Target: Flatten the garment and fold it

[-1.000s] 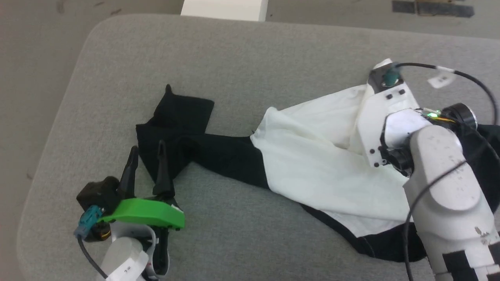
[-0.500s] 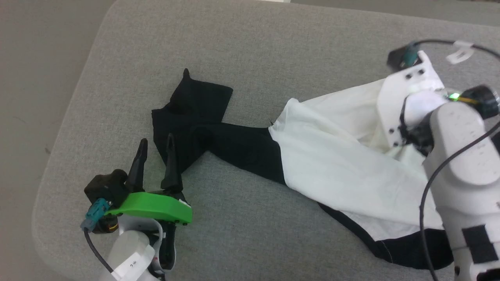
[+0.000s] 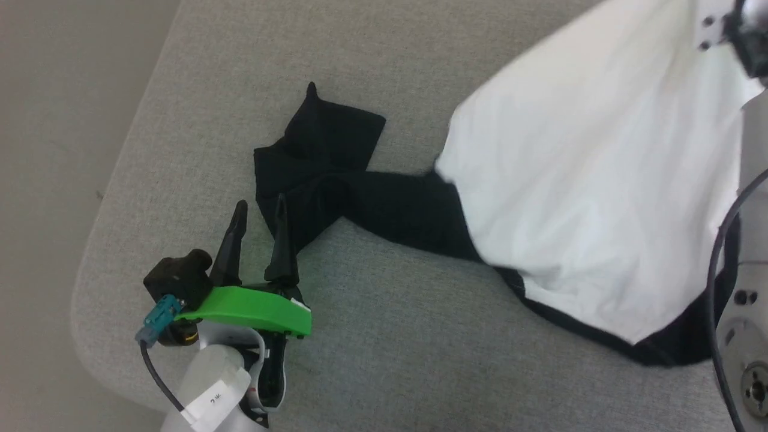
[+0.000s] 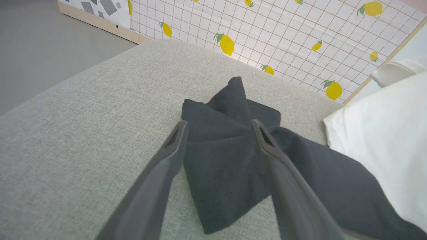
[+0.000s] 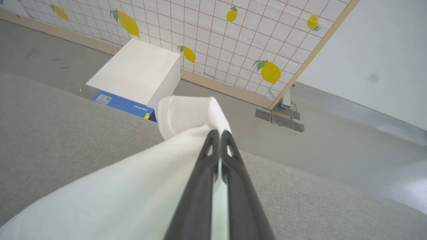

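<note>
The garment lies on the grey padded surface (image 3: 390,360), its white body (image 3: 588,168) raised and stretched toward the upper right. One black sleeve (image 3: 324,150) trails left, crumpled at its end. A black hem edge (image 3: 660,351) hangs low at the right. My left gripper (image 3: 260,204) is open, its fingertips straddling the sleeve's near corner (image 4: 220,160) well above the fabric. My right gripper (image 5: 217,133) is shut on a bunched fold of the white cloth (image 5: 133,193), held up off the surface. The chest print is hidden.
The padded surface has a rounded corner at the lower left (image 3: 90,300), with bare floor (image 3: 54,120) beyond. A white box (image 5: 133,73) on a blue one (image 5: 120,103) stands on the floor past the far edge. Behind it is a lemon-print screen (image 5: 217,33).
My right gripper has risen up and away with the white cloth, so the body now hangs stretched instead of lying rumpled. The head camera has shifted. My left gripper stays by the sleeve.
</note>
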